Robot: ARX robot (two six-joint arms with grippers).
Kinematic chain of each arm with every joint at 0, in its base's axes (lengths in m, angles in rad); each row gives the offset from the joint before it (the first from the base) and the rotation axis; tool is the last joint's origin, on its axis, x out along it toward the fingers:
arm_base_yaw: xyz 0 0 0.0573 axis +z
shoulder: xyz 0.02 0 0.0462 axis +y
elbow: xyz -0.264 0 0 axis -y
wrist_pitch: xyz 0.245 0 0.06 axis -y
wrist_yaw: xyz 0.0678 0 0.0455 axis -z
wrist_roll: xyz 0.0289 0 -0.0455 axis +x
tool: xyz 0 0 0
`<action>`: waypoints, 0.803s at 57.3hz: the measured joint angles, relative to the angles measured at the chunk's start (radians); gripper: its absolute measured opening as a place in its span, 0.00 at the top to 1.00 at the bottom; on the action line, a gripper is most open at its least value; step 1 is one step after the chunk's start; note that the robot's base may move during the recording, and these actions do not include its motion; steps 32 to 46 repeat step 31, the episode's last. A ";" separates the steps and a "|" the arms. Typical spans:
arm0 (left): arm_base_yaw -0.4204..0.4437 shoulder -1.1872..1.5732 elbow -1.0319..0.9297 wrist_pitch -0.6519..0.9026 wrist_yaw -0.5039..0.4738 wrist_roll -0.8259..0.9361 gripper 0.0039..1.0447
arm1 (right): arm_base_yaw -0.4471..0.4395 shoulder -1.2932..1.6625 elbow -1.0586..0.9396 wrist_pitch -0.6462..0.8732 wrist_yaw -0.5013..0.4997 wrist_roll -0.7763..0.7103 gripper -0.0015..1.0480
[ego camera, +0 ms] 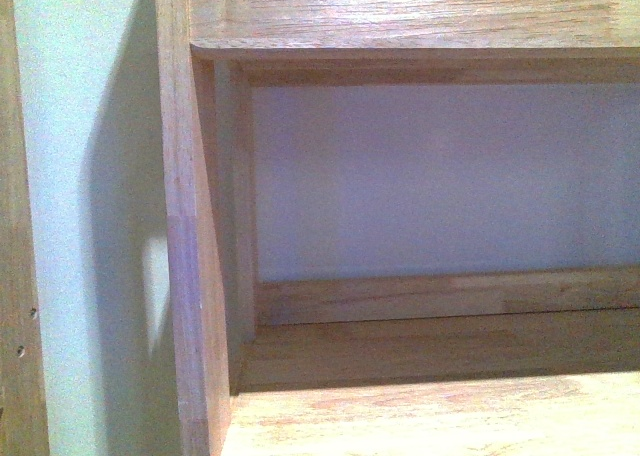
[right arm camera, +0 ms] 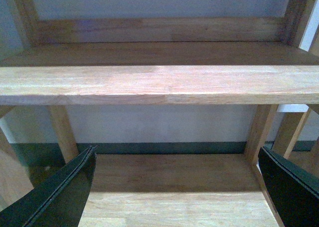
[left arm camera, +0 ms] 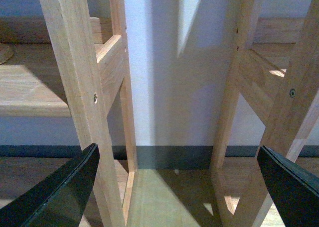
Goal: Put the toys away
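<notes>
In the front view we are facing the pale board of a wooden shelf (ego camera: 420, 416) close below the camera, with its upright side panel (ego camera: 190, 276) rising on the left and another board (ego camera: 400, 11) crossing overhead. A grey back wall (ego camera: 440, 176) is closing off the compartment between them, and a low wooden rail (ego camera: 450, 296) is running along its base. Neither arm is showing in this view.

In the left wrist view our left gripper (left arm camera: 177, 192) is hanging with its dark jaws spread wide and nothing between them. They are framing the gap between two wooden shelf frames, one leg (left arm camera: 79, 97) near one jaw and another leg (left arm camera: 284, 112) near the other, with a white wall (left arm camera: 174, 87) and a dark baseboard (left arm camera: 174, 156) behind.

In the right wrist view our right gripper (right arm camera: 177, 192) is likewise holding its jaws spread apart and empty, looking at the front edge of a shelf board (right arm camera: 159, 85) and the lower board (right arm camera: 174, 187) beneath it.

We are not seeing the toys in any of the three views, so we cannot tell where they are lying.
</notes>
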 joint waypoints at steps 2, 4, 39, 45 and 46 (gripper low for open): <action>0.000 0.000 0.000 0.000 0.000 0.000 0.06 | 0.000 0.000 0.000 0.000 0.000 0.000 0.06; 0.000 0.000 0.000 0.000 0.000 0.000 0.06 | 0.000 0.000 0.000 0.000 0.000 0.000 0.06; 0.000 0.000 0.000 0.000 0.000 0.000 0.06 | 0.000 0.000 0.000 0.000 0.000 0.000 0.06; 0.000 0.000 0.000 0.000 0.000 0.000 0.06 | 0.000 0.000 0.000 0.000 0.000 0.000 0.06; 0.000 0.000 0.000 0.000 0.000 0.000 0.06 | 0.000 0.000 0.000 0.000 0.000 0.000 0.06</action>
